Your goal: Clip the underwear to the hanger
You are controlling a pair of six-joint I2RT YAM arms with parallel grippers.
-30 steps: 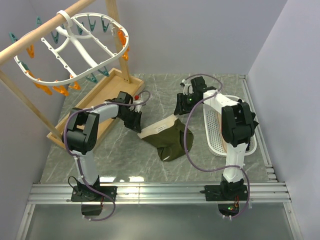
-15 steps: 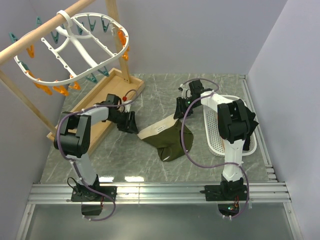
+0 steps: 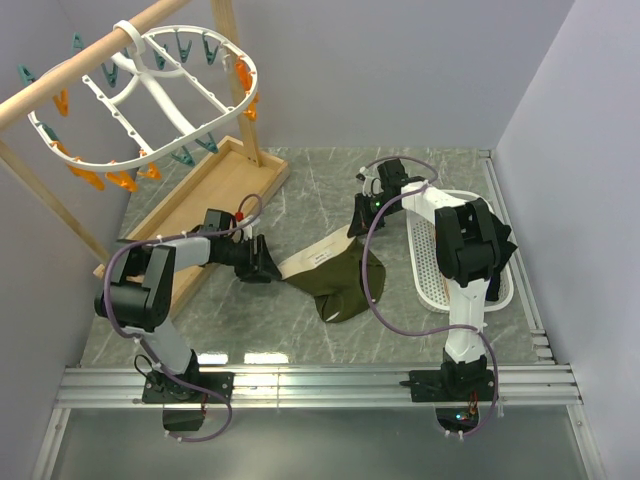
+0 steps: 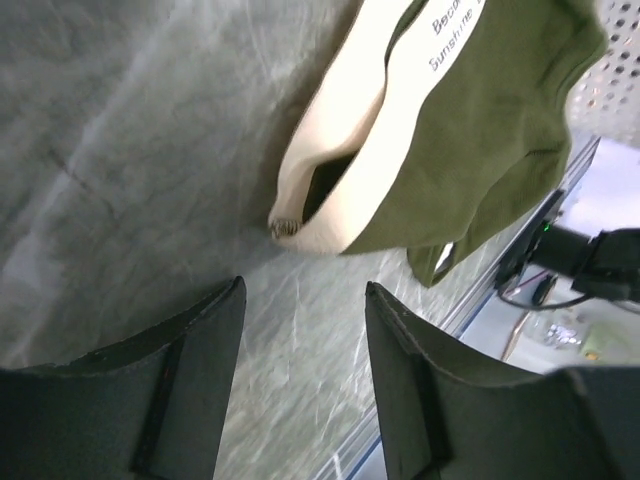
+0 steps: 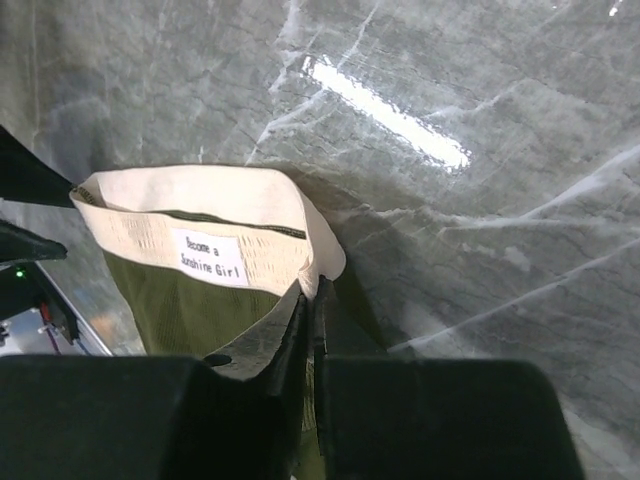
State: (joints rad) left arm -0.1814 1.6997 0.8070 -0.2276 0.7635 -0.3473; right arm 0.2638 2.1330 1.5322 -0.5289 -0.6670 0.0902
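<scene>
The olive-green underwear (image 3: 338, 282) with a beige waistband lies on the marble table at the centre. My right gripper (image 3: 360, 218) is shut on the waistband's right corner (image 5: 318, 272); a white label shows on the band (image 5: 208, 258). My left gripper (image 3: 265, 262) is open, low over the table just left of the waistband's left end (image 4: 300, 215), not touching it. The white oval hanger (image 3: 165, 95) with teal and orange clothespins hangs from a wooden pole at the upper left.
A wooden tray base (image 3: 205, 205) of the pole stand lies left of the underwear. A white perforated basket (image 3: 440, 262) sits at the right, beside the right arm. Grey walls close in the back and sides.
My left gripper has shifted slightly, staying beside the waistband's left end. The right gripper shifted slightly and has just closed on the waistband.
</scene>
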